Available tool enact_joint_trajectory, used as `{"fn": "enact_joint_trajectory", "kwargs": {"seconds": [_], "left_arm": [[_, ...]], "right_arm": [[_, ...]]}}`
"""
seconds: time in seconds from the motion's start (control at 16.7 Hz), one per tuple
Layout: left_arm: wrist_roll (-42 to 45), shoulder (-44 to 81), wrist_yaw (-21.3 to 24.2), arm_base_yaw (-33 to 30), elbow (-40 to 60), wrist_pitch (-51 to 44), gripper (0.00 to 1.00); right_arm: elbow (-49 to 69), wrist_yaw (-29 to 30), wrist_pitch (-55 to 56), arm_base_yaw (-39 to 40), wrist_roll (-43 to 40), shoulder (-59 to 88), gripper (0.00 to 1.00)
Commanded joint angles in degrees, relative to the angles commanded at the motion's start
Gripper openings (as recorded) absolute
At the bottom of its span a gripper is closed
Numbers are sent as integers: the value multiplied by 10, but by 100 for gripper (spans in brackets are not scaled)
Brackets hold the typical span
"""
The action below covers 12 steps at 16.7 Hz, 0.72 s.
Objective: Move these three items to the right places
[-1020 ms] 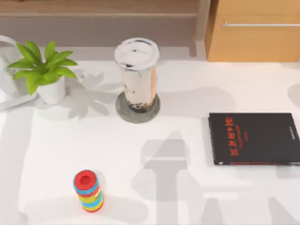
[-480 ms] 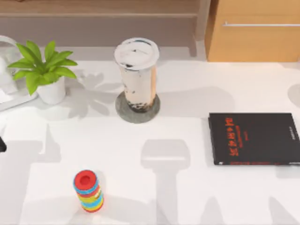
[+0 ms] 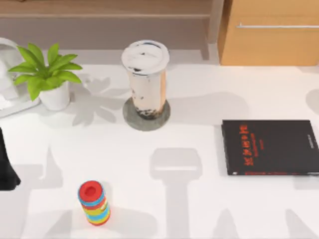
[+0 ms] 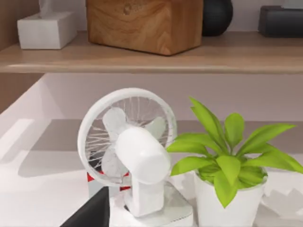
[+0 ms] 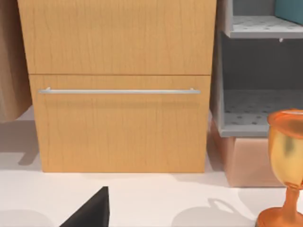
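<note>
at the lower left of the top frame stands a stack of coloured rings (image 3: 93, 202), likely the next item; the left arm (image 3: 7, 167), at the left edge, should come down over it squarely. i cannot tell how either arm's fingers are set. further up, the milk tea cup (image 3: 146, 78) already sits on its grey coaster (image 3: 130, 119); the black book (image 3: 271, 147) lies bare at right on the white bench (image 3: 199, 209). a plant (image 3: 46, 74), fan (image 4: 130, 151) and wooden cabinet (image 5: 118, 85) stand behind.

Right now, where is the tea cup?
In the top view the tea cup stands upright on the grey coaster, back-centre of the table, between the potted plant and the black book.
</note>
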Motion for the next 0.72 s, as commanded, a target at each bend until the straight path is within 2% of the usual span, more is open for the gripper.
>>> {"fn": "enact_joint_trajectory", "kwargs": {"seconds": [0.36, 0.72], "left_arm": [[0, 0, 0, 0, 0, 0, 100], [0, 0, 0, 0, 0, 0, 100]], "right_arm": [[17, -5, 8, -5, 0, 18, 100], [186, -52, 84, -56, -1, 218, 100]]}}
